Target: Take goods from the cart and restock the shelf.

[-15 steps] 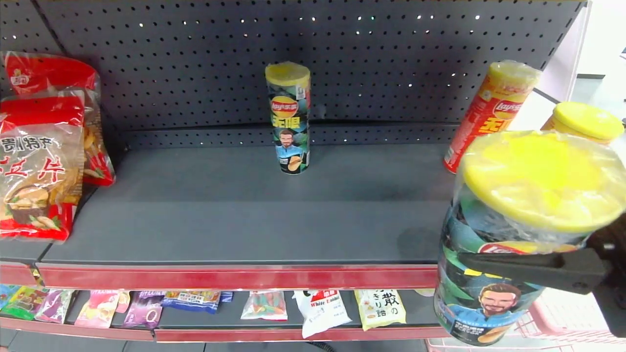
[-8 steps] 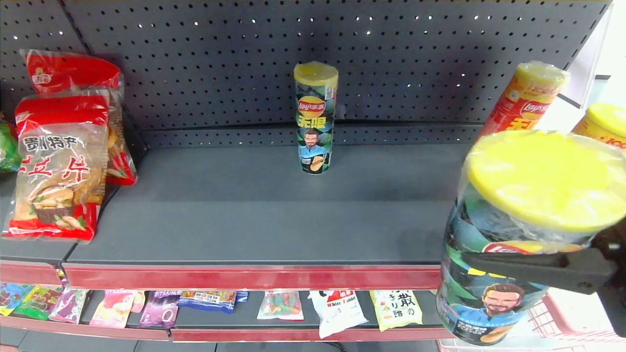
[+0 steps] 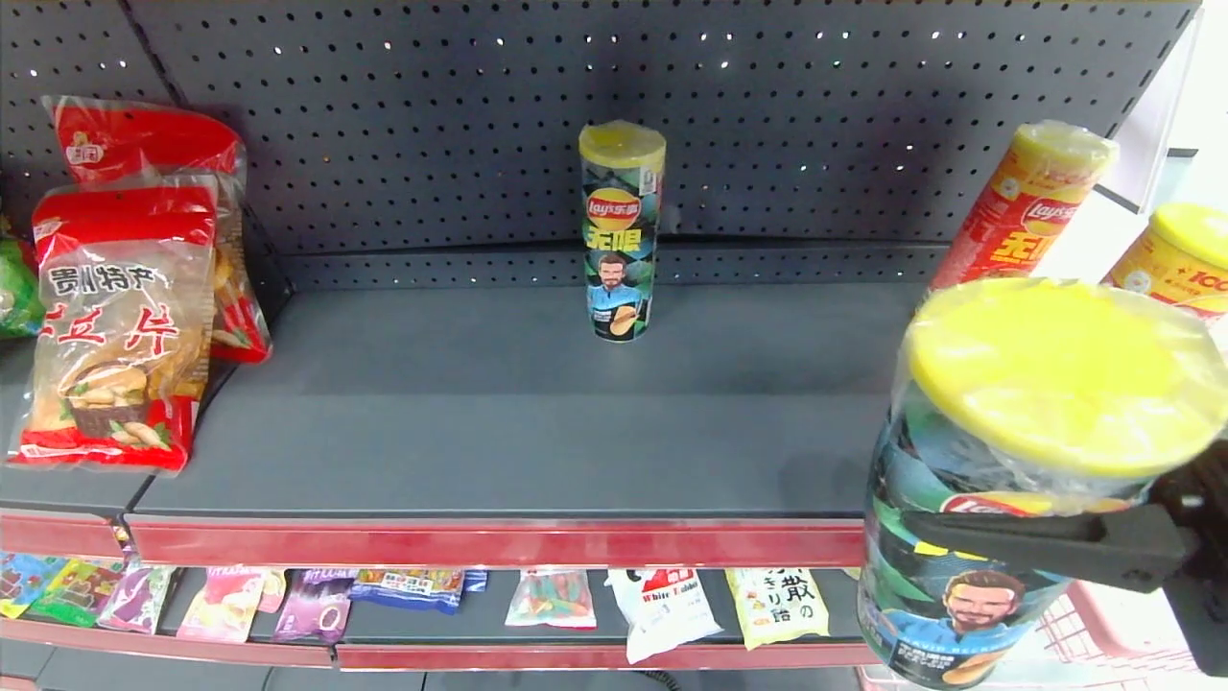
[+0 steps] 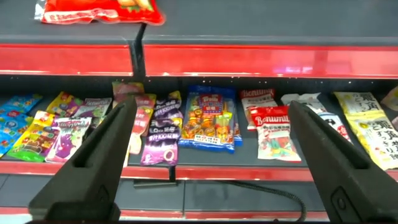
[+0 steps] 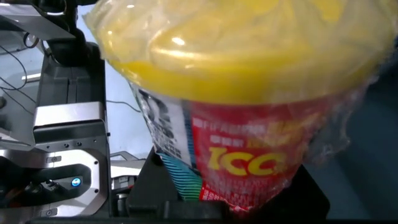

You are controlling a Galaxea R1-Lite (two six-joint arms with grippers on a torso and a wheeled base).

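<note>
Four chip cans (image 3: 622, 230); one held can (image 3: 969, 595) clenched in right pincer (image 3: 1007, 533); left pincer (image 4: 211, 109) released; two red bags (image 3: 115, 317).

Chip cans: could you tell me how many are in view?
4: a green can upright mid-shelf, a red can and a yellow can farther right, a held can in the right gripper. More may be hidden.

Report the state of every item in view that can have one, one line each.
left gripper: open, nothing between its fingers.
right gripper: shut on the held chip can.
held chip can: gripped around its middle, lid on.
green chip can: standing upright on the shelf, lid on.
red chip can: on the shelf's right end, lid on.
peanut bag: standing upright on the shelf.
</note>
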